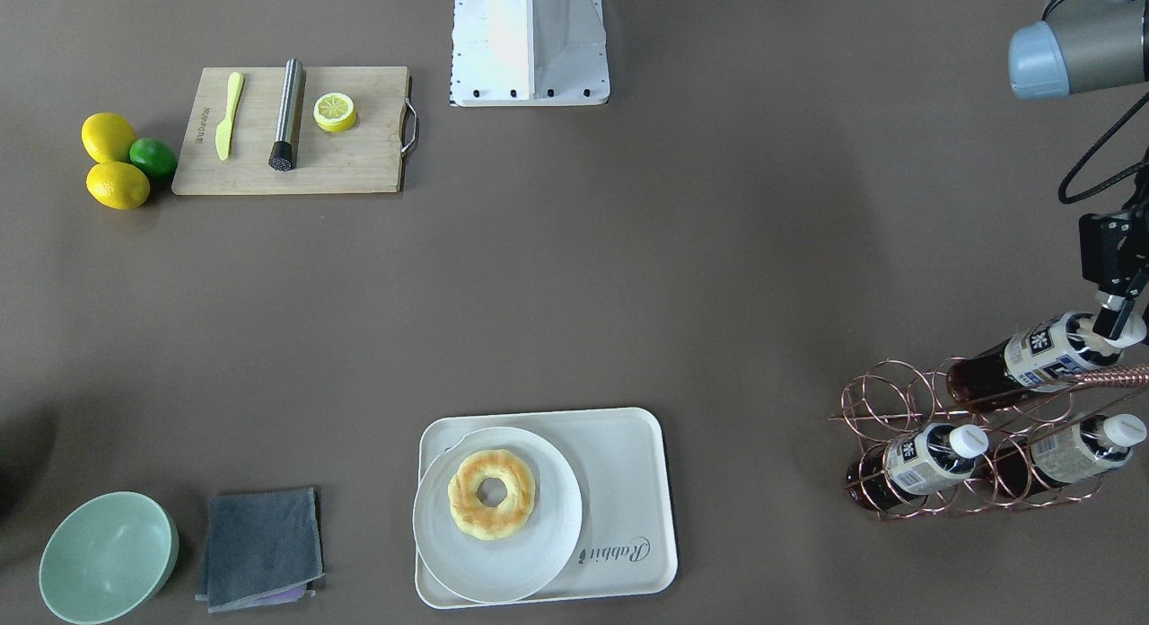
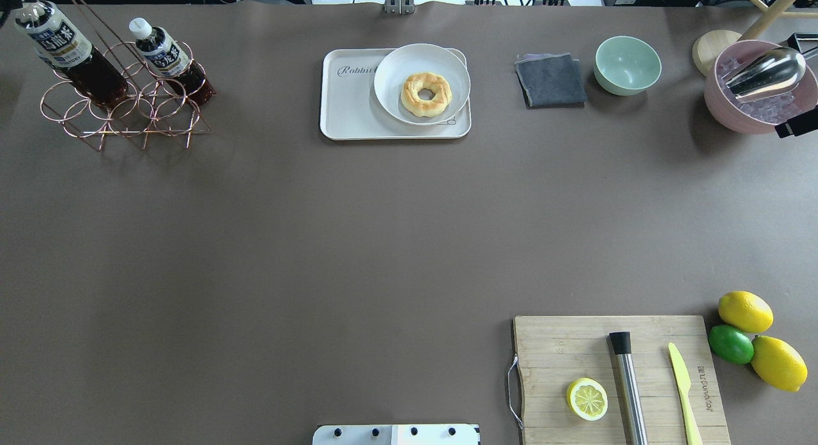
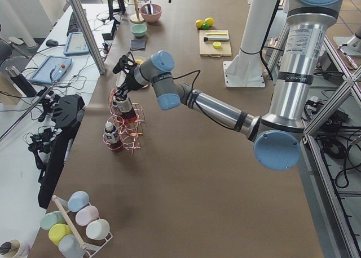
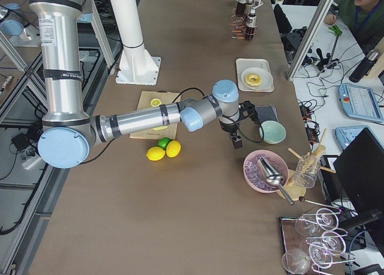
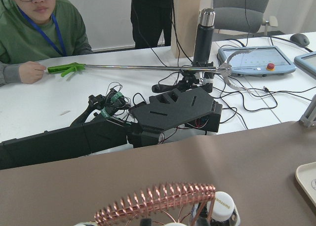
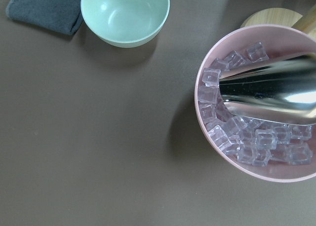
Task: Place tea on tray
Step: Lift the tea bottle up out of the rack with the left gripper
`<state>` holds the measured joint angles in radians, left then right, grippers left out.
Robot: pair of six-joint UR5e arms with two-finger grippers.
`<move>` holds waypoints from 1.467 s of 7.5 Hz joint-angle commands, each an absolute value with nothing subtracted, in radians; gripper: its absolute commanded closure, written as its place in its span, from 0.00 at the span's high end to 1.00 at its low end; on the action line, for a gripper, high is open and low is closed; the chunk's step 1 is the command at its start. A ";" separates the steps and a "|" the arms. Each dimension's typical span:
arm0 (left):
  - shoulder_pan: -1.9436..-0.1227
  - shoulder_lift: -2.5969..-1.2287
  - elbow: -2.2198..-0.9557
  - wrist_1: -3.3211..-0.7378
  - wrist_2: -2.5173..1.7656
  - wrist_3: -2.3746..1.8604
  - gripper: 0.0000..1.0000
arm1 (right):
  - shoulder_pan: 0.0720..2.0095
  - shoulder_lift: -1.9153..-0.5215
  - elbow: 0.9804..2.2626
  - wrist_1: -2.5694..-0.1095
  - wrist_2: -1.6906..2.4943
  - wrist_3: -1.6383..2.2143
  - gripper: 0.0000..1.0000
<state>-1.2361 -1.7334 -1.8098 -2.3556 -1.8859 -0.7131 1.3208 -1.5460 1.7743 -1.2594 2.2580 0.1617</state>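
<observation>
Brown matte table [image 1: 574, 293] in every view, with white desks, cables and control pendants past its far edge. At the robot's left end, copper wire rack [image 1: 884, 409] with three bottles upright, white caps up. Tea at the left gripper, neck up. Beige-and-black label with large Asian characters; smaller print too fine to read. Other bottles [image 1: 925, 459] side by side next to it. Left gripper [image 1: 1113, 324] right at the tea bottle's cap, one dark finger across it; clamped or only touching, cannot tell. Tea in the rack, well apart from the tray [image 1: 628, 463].

Tray cream-white, midway along the operators' edge, marked "Rabbit" in dark script at one end. Round white plate [image 1: 503, 571] over the other end, edge past the rim, with a ring-shaped pastry [image 1: 491, 493] on it. Beside the tray, folded grey cloth [image 1: 260, 546], then pale green bowl [image 1: 108, 558].

Right gripper [image 4: 235, 140] above the table near the green bowl and a pink bowl [image 6: 200, 102] of ice cubes [image 6: 247, 147] with a steel scoop [image 6: 271, 93]. Seen only from the side; finger spread impossible to tell.

Near the robot's base, wooden cutting board [image 1: 359, 158] with yellow-green knife [image 1: 229, 113], steel muddler [image 1: 287, 113] and lemon half [image 1: 334, 111]. Engraved mark on the board unreadable. Two lemons [image 1: 108, 136] and a lime [image 1: 153, 156] just beside the board.
</observation>
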 commanded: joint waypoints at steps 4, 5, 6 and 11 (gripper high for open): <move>-1.091 -1.796 -2.025 -2.149 -1.921 -0.686 0.00 | 1.269 -1.543 1.879 -1.258 2.267 0.164 1.00; -0.981 -1.851 -2.055 -2.060 -1.820 -0.687 0.00 | 1.243 -1.504 1.879 -1.258 2.261 0.166 1.00; -0.878 -1.929 -2.077 -1.952 -1.719 -0.710 0.00 | 1.211 -1.467 1.878 -1.258 2.257 0.182 1.00; -0.450 -2.224 -1.968 -1.769 -1.312 -0.902 0.00 | 1.117 -1.344 1.882 -1.258 2.247 0.236 1.00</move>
